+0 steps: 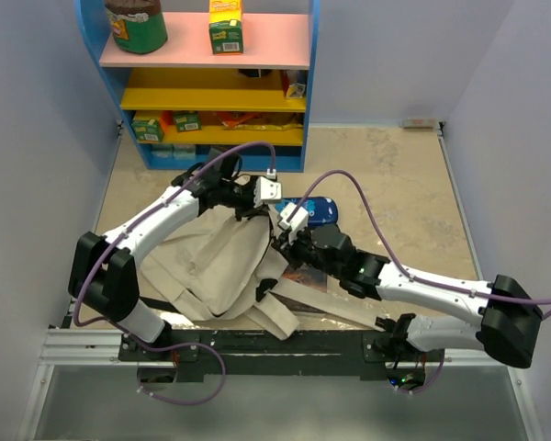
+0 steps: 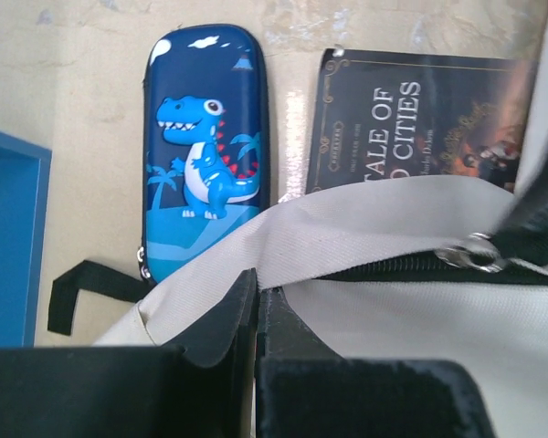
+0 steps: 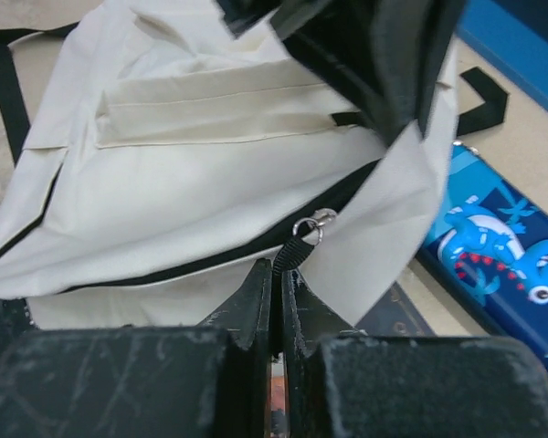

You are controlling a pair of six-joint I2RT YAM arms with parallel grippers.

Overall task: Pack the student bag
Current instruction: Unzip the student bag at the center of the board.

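The student bag (image 1: 211,262) lies crumpled between the two arms, beige canvas with a black zip (image 3: 164,269). My left gripper (image 2: 257,278) is shut on the bag's beige rim beside the zip opening and holds that edge up. My right gripper (image 3: 277,269) is shut on the black zip pull (image 3: 297,251), just below its metal ring. In the top view the left gripper (image 1: 255,211) and the right gripper (image 1: 281,236) sit close together over the bag's far right corner. A blue dinosaur pencil case (image 2: 205,146) and a dark book (image 2: 420,119) lie on the table to the right of the bag.
A blue shelf unit (image 1: 211,83) with packets and a jar stands at the back; its edge (image 2: 9,246) is close to the left gripper. A black strap end (image 2: 82,283) trails from the bag. Beige straps (image 1: 285,317) run toward the arm bases.
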